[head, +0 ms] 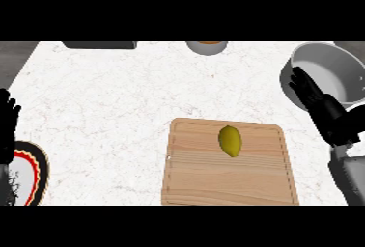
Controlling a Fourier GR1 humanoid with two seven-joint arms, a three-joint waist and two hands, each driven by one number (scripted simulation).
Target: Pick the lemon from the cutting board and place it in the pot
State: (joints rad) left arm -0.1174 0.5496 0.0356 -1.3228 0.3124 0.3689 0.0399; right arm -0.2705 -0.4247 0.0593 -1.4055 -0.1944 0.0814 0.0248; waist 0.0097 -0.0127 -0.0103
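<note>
One lemon (230, 140), yellow and oval, lay on one rectangular wooden cutting board (228, 181) | one round grey metal pot (333, 65) stood at right | right hand (315, 99) spread before pot | left hand (8, 120) open at left edge | white marbled counter (107, 106)

Black left hand (8, 120) at the view's left edge, fingers straight and pointing up, resting open; only a sliver of its arm shows below it. Black right hand (317, 99) at the view's right, fingers extended and angled toward the upper left, holding nothing. Grey right forearm (349, 176) rises from the lower right corner to the wrist.
</note>
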